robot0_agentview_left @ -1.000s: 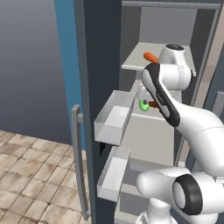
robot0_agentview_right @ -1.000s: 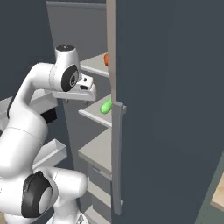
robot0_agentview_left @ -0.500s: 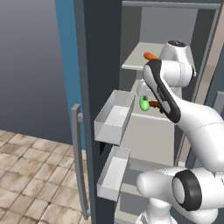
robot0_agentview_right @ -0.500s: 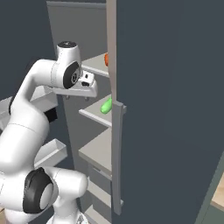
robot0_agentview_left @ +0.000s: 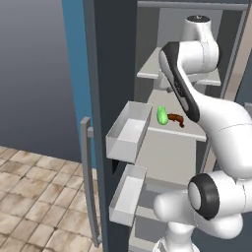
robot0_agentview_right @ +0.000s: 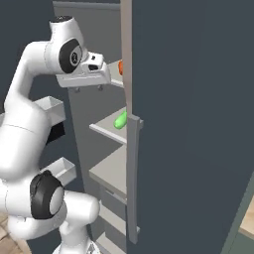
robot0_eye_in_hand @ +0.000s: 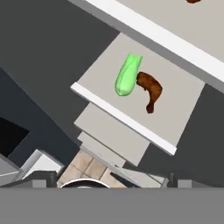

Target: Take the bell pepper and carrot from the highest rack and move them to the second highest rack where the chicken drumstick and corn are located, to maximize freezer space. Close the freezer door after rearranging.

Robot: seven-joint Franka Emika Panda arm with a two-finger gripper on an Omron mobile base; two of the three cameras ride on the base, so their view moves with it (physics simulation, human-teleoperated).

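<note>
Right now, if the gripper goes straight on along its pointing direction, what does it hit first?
Likely the second rack, near the green corn and brown drumstick, which sit about centre in the hand view. Nothing shows in between. Depth is unclear, so treat it as a guess.

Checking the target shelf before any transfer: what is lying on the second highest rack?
On the second highest rack lie the green corn and the brown chicken drumstick, touching. Its back part is hidden under the highest rack.

Glossy white arm (robot0_agentview_left: 216, 118), dark round joints
</note>
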